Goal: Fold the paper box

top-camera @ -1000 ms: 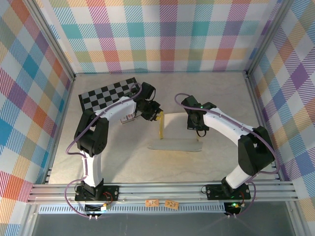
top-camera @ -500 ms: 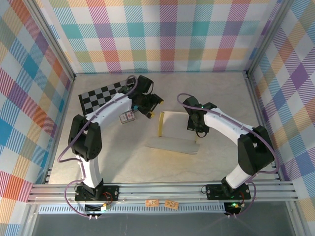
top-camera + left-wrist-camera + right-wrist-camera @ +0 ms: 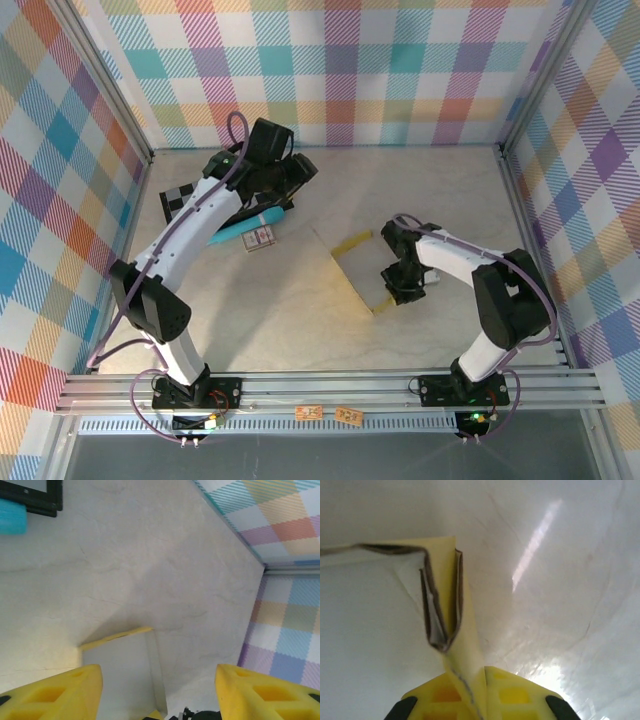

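We see the paper box [image 3: 362,270] lying right of the middle of the surface [image 3: 250,310], a pale flat panel with thin yellow edges along its far and left sides. The right claw [image 3: 398,292] sits at the box's near right corner. In the right wrist view, this claw [image 3: 472,685] has its yellow fingers [image 3: 505,687] pressed together on a yellow flap of the paper box [image 3: 465,645], and a folded, doubled-over part of the cardboard stands up just beyond them. The left arm reaches far back and left, well apart from the box, with the left claw [image 3: 298,178] held above the back of the surface near a checkered board [image 3: 178,198] and a small teal tube [image 3: 250,222]. A small card [image 3: 260,238] lies just beside the tube. From the left wrist camera, that claw [image 3: 157,685] stands wide, its two yellow fingers [image 3: 55,692] far apart with nothing between them, and the box [image 3: 120,675] lies on the surface below and ahead of it.
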Motion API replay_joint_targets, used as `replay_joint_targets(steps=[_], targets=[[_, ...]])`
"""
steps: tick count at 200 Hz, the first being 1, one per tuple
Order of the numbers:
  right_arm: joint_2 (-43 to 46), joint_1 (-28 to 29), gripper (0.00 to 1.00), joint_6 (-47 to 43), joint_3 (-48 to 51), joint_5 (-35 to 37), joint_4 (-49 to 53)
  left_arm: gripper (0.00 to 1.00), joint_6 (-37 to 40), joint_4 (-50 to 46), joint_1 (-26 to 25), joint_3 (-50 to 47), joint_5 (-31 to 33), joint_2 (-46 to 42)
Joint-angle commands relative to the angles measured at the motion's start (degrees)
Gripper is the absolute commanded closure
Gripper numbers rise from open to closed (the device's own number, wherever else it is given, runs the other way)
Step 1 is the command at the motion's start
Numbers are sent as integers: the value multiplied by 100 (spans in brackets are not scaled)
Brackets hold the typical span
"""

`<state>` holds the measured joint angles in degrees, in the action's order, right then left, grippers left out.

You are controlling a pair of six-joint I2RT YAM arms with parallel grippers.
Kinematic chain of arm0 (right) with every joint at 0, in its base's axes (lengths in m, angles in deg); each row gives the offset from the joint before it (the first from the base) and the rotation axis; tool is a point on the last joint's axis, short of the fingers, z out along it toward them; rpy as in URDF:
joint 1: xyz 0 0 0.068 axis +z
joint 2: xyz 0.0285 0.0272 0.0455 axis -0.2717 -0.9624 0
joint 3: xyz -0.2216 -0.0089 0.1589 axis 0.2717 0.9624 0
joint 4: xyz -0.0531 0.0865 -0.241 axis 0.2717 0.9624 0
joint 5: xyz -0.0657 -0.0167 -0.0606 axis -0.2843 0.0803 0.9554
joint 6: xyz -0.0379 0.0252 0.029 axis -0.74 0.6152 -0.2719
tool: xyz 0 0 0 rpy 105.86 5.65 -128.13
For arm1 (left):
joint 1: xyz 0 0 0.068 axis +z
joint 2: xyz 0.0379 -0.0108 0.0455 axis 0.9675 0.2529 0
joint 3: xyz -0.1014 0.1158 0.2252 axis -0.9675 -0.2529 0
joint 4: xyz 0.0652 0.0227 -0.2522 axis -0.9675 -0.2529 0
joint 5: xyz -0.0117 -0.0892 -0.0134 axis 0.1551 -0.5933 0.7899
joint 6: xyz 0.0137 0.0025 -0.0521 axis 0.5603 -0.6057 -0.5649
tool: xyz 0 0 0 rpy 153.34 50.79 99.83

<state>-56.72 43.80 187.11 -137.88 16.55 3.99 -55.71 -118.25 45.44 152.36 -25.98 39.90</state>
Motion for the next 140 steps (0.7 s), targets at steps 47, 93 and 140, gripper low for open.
replay_joint_targets(steps=[47,93,140], targets=[[-94,75,35,988,-813,-621,-1,41,1345,-856,-41,-269,-251,-315],[727,-490,31,-1494,-1313,539,787,40,1750,-1707,-173,97,-475,-211],[235,-1119,41,-6267,-1849,1044,616,40,1743,-2275,-788,22,-277,-206]])
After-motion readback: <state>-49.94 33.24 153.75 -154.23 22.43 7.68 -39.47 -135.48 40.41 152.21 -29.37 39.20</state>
